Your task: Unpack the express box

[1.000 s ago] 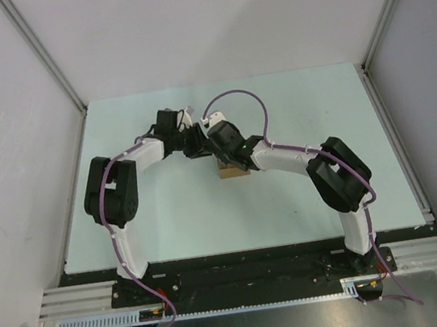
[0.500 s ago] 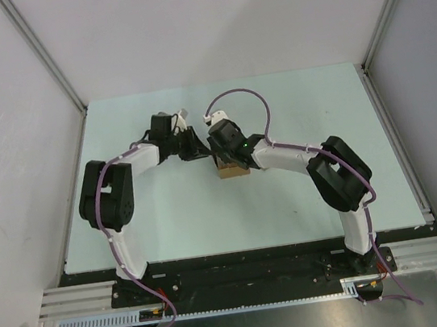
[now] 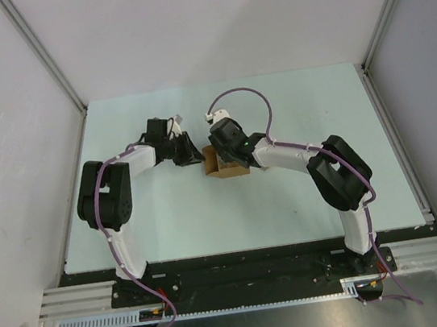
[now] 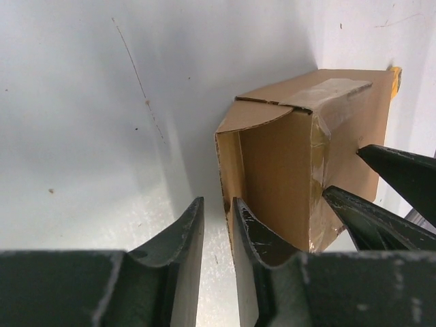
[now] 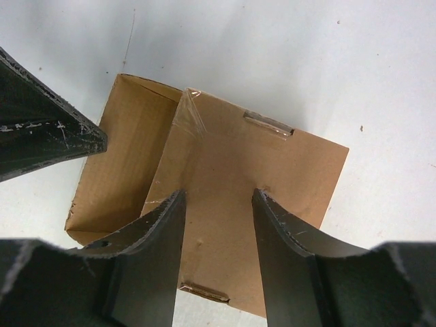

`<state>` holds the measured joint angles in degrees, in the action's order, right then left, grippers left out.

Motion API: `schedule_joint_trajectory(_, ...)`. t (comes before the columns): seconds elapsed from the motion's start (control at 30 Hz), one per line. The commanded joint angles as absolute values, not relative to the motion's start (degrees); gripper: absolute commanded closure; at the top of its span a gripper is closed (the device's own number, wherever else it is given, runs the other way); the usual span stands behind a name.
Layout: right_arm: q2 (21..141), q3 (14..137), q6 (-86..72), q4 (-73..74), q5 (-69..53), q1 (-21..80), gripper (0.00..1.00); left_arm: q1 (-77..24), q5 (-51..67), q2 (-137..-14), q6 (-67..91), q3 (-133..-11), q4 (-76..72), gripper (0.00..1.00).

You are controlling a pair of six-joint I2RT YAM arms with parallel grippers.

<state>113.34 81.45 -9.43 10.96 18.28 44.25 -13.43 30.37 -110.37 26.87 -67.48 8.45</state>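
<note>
The express box (image 3: 229,168) is a small brown carton on the pale table, between my two grippers. Its left end flap (image 5: 129,150) stands swung open, so the inside wall shows in the left wrist view (image 4: 279,170). My left gripper (image 3: 192,156) is just left of the box, its jaws a narrow gap apart (image 4: 218,201). The flap's edge lies against the right finger and table shows through the gap. My right gripper (image 3: 222,155) is open, its fingers spread over the taped top panel (image 5: 218,197) of the box (image 5: 266,170).
The pale green table (image 3: 304,192) lies between grey side walls with metal rails. A small bit of yellow (image 4: 395,71) shows behind the box's far corner. The right gripper's fingertips (image 4: 402,170) hang over the box. The arm bases are at the near edge.
My left gripper has drawn back to the left, away from the right wrist. A brown flap now shows at the box's left side. The right arm has barely moved.
</note>
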Motion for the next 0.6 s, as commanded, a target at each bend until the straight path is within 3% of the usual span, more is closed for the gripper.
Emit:
schedule_joint_trajectory(0.0, 116.72, 79.98, -9.23, 16.44, 17.76, 43.24, 0.51, -13.45, 31.73, -109.95, 25.40, -68.82, 8.79, 0.70)
schedule_joint_trajectory(0.1, 115.40, 80.07, -9.40, 15.65, 17.93, 43.24, 0.47, -13.54, 32.52, -111.27, 25.66, -68.91, 8.79, 0.61)
schedule_joint_trajectory(0.27, 114.52, 82.52, -9.05, 16.08, 18.54, 43.77, 0.44, -13.71, 33.23, -113.64, 28.21, -68.12, 9.23, 0.60)
schedule_joint_trajectory(0.57, 115.57, 88.68, -6.42, 18.71, 21.79, 46.75, 0.39, -13.71, 25.67, -114.26, 28.56, -67.24, 13.62, 0.74)
